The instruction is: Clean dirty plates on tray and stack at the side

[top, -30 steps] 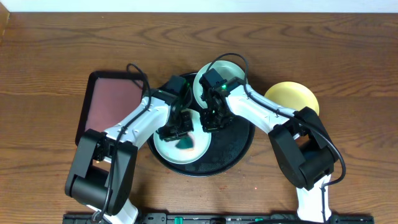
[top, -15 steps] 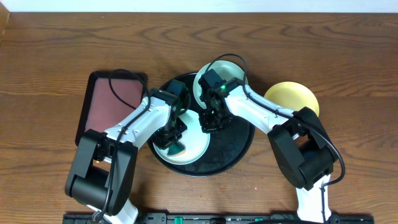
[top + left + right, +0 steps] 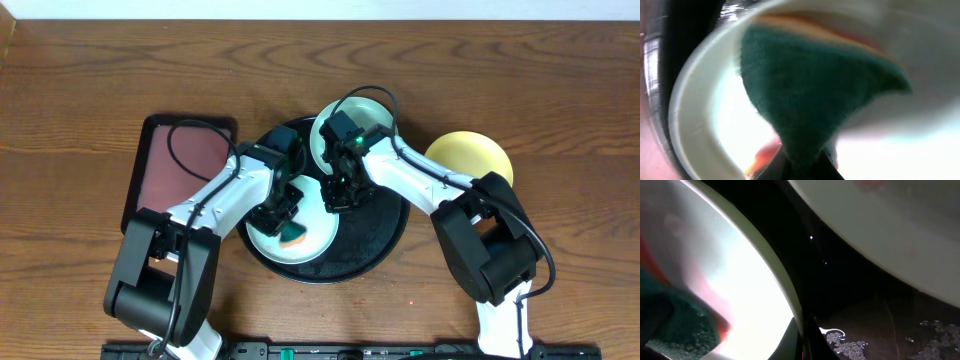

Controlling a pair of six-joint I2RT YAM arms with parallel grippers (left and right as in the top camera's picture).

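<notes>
The only wide-open wood (image 3: 320,55) I have is the band across the top of the frame and the strips down the far left and far right. The centre is jammed: the left gripper (image 3: 283,212), pinching a green sponge (image 3: 294,236), and the right gripper (image 3: 338,195), clamped on the rim of the lower turquoise plate (image 3: 322,226), nearly meet over the black tray (image 3: 375,230). The upper turquoise plate (image 3: 378,118) leaves only the tray's lower-right floor bare. To the sides, the rectangular tray (image 3: 170,165) blocks the left and the yellow plate (image 3: 470,158) the right.
</notes>
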